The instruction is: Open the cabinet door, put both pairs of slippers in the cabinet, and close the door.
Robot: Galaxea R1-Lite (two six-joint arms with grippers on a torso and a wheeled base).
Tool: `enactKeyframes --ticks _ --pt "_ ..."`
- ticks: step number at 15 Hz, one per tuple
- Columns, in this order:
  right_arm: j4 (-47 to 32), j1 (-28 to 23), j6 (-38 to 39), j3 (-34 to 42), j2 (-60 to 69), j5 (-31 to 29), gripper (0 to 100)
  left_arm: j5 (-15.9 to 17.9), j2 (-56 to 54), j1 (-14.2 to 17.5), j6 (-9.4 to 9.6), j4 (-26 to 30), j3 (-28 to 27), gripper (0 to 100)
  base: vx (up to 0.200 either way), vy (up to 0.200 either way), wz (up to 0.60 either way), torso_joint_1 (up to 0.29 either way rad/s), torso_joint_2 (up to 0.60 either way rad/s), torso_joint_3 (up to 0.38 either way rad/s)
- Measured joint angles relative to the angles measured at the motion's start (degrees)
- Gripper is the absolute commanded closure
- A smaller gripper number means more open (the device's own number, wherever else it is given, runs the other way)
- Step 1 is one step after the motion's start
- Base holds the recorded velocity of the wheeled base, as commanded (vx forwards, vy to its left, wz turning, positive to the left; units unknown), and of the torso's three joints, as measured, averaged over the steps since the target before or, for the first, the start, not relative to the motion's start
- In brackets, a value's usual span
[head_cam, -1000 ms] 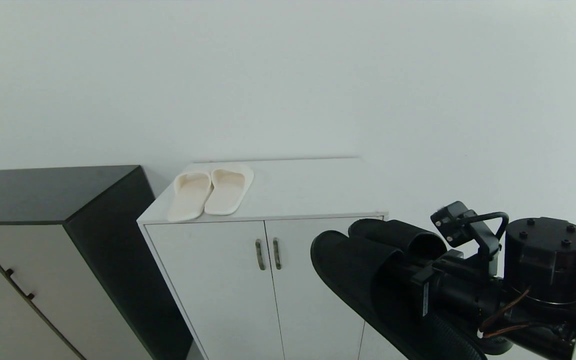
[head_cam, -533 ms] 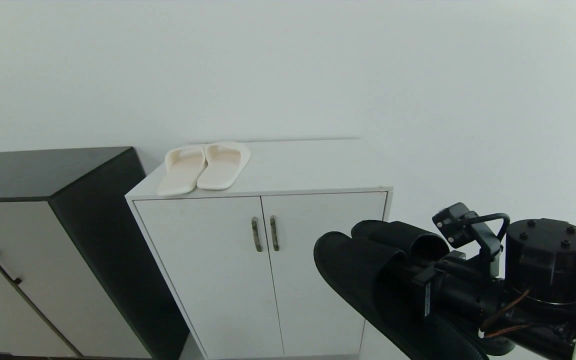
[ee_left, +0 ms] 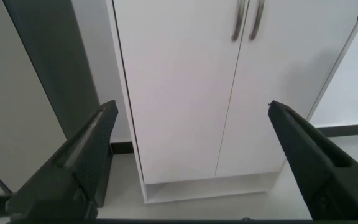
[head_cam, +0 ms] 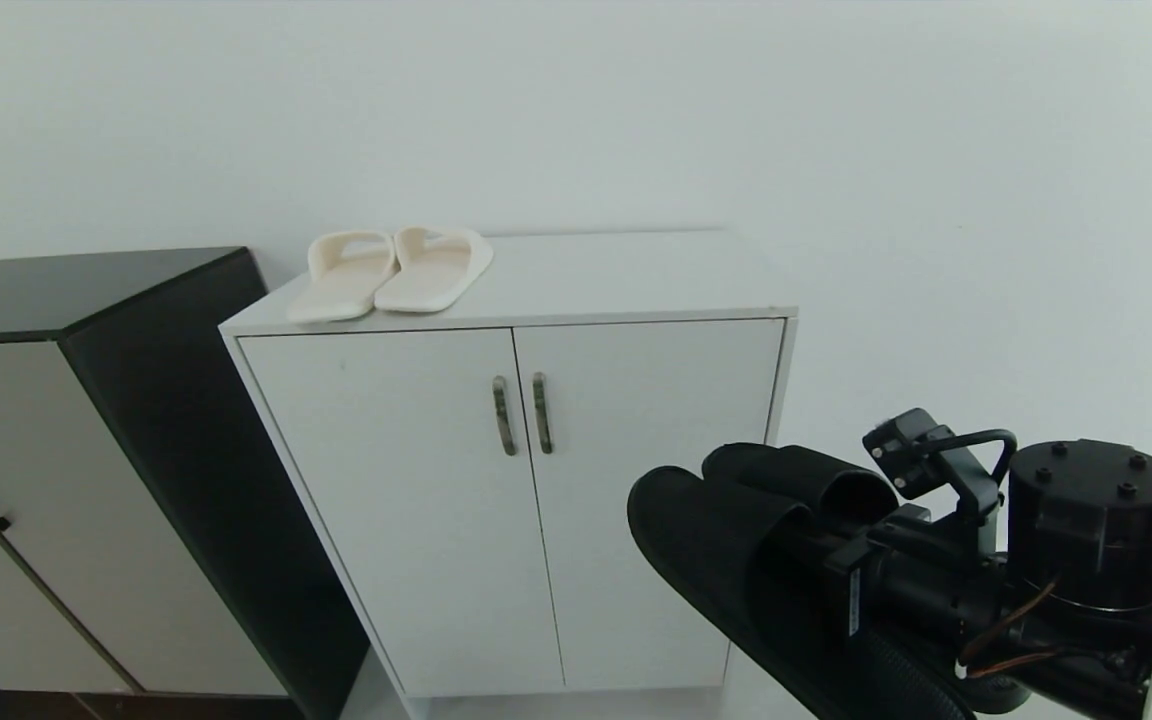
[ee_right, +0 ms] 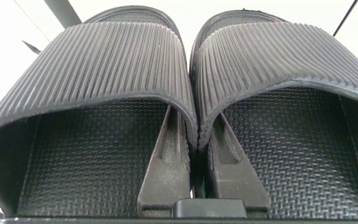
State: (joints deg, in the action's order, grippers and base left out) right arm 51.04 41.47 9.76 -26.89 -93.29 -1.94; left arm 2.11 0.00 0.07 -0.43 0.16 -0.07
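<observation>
White cabinet [head_cam: 416,500]: both doors shut. Cream slippers [head_cam: 391,272] lie on its top, toward the left edge. Black slippers [head_cam: 736,530]: held before the right door by the right gripper [ee_right: 194,158], which pinches their adjoining walls. Left gripper [ee_left: 191,107]: spread wide, empty, facing the handles [ee_left: 247,18]. Likely risks: the pinch slips and a slipper drops, or the opening right door strikes the held pair.
</observation>
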Motion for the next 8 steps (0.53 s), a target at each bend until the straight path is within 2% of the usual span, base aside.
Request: enactKeyframes --ticks 8 --pt "0.0 0.0 0.0 0.0 -0.5 0.0 100 0.0 0.0 0.0 0.07 0.0 0.0 0 0.0 0.0 0.0 -0.234 0.46 0.227"
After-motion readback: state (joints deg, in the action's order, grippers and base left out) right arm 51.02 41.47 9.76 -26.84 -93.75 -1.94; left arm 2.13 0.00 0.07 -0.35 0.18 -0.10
